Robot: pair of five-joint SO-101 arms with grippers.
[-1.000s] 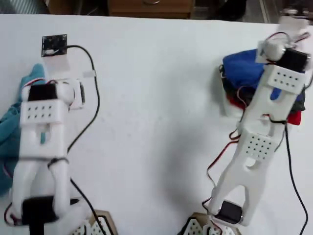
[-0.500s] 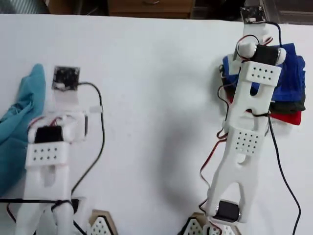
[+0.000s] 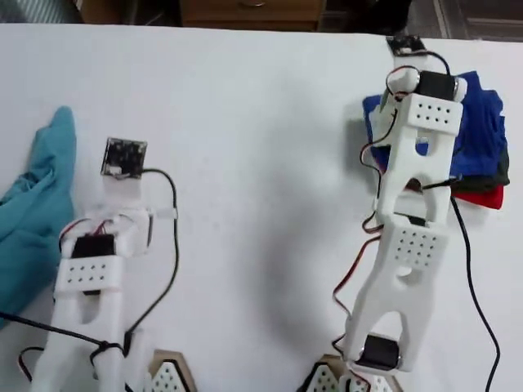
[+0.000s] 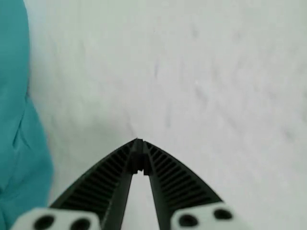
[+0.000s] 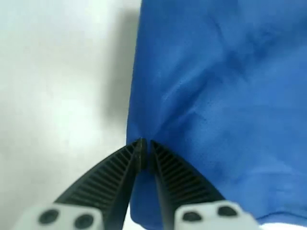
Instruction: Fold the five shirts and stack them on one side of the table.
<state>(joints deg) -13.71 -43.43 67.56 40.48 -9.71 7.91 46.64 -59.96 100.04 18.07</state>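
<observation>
At the near edge of the table [image 3: 261, 122] the two arms rise side by side; the left arm [image 3: 88, 278] stands low on the left, angled toward the far side. The left gripper [image 4: 139, 147] hangs over bare white table, its ribbed black fingers [image 4: 168, 172] together at the tips and holding nothing. Just beside that arm, at the table's left edge, lies the teal shirt [image 3: 33, 220], unfolded and rumpled; its long axis runs from near to far, broad at the near end and narrowing to a rounded tip that points to the far side. The left wrist view gives its soft folds at close range, apart from the fingers.

The right arm [image 3: 413, 245] stretches farther, out over the stack on the table's right side. The right gripper [image 5: 144, 148] has its fingers together, tips right at the side edge of the blue shirt [image 3: 482, 122]; whether they pinch any cloth cannot be told. The blue shirt lies flat on top; the right wrist view shows its shallow creases and its shadow on the table, while the high view shows a dark shirt [image 3: 489, 174] and a red shirt [image 3: 484, 197] peeking out beneath at the near right corner; the arm covers too much of the stack to tell its long axis.
</observation>
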